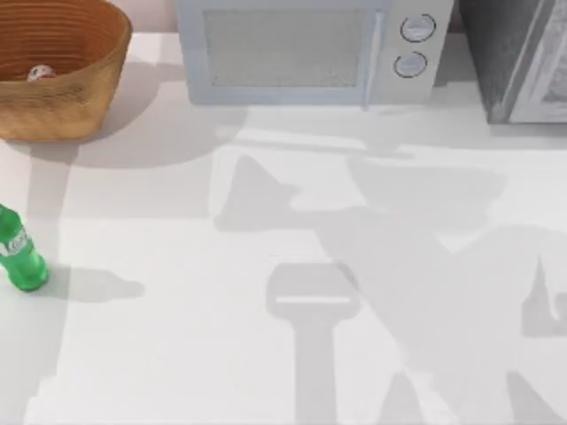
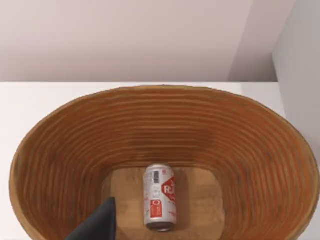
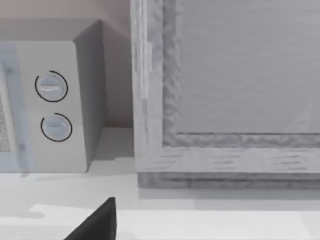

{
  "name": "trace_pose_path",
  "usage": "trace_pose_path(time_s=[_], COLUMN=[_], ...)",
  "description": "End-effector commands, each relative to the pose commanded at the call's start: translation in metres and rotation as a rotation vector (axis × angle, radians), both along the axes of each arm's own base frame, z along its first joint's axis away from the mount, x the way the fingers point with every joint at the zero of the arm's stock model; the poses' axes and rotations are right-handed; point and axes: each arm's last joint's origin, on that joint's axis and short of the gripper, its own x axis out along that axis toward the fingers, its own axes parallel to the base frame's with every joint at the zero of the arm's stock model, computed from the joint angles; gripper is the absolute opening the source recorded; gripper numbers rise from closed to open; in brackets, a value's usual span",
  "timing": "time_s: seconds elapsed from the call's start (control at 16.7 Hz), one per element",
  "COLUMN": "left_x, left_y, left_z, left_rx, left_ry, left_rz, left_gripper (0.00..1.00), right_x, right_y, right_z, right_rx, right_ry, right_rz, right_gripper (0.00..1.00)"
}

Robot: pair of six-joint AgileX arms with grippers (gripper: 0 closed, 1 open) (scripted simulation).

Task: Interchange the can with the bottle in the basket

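The wicker basket [image 1: 75, 93] stands at the table's back left corner. Inside it the white-and-red can [image 1: 40, 73] peeks over the rim. In the left wrist view the can [image 2: 160, 197] lies on its side on the basket's floor, ringed by the ribbed wall [image 2: 200, 125]. A dark part of my left gripper [image 2: 97, 225] hangs above the basket, close beside the can and apart from it. The green bottle [image 1: 19, 258] stands on the table at the left edge, in front of the basket, partly cut off by the picture. My right gripper [image 3: 97, 222] hovers over the table's back right.
A grey microwave [image 1: 301, 49] sits at the back middle, with a grey cabinet [image 1: 518, 57] to its right. In the right wrist view the microwave's dials [image 3: 52, 107] and the cabinet's door [image 3: 225, 75] are close ahead. Arm shadows fall across the white tabletop [image 1: 177, 354].
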Motion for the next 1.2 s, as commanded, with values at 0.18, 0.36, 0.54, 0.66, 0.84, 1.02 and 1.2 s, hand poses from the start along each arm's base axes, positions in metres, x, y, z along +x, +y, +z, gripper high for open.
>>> trace_pose_path(time_s=[0.18, 0.36, 0.54, 0.66, 0.84, 1.02, 1.2], left_x=[0.065, 0.114, 0.144, 0.155, 0.162, 0.162, 0.163], left_y=[0.01, 0.02, 0.028, 0.031, 0.033, 0.034, 0.029], left_z=[-0.034, -0.085, -0.139, -0.169, -0.195, -0.197, -0.19], left_rx=[-0.018, -0.04, -0.065, -0.079, -0.092, -0.094, -0.087], left_ry=[0.16, 0.32, 0.467, 0.545, 0.611, 0.617, 0.595], left_rz=[-0.011, -0.02, -0.027, -0.029, -0.032, -0.032, -0.043], left_gripper=[1.0, 1.0, 1.0, 1.0, 1.0, 1.0, 1.0], right_x=[0.0, 0.0, 0.0, 0.0, 0.0, 0.0, 0.0], right_y=[0.0, 0.0, 0.0, 0.0, 0.0, 0.0, 0.0], right_z=[0.0, 0.0, 0.0, 0.0, 0.0, 0.0, 0.0], right_rx=[0.0, 0.0, 0.0, 0.0, 0.0, 0.0, 0.0], right_ry=[0.0, 0.0, 0.0, 0.0, 0.0, 0.0, 0.0], right_rz=[0.0, 0.0, 0.0, 0.0, 0.0, 0.0, 0.0], right_gripper=[1.0, 1.0, 1.0, 1.0, 1.0, 1.0, 1.0])
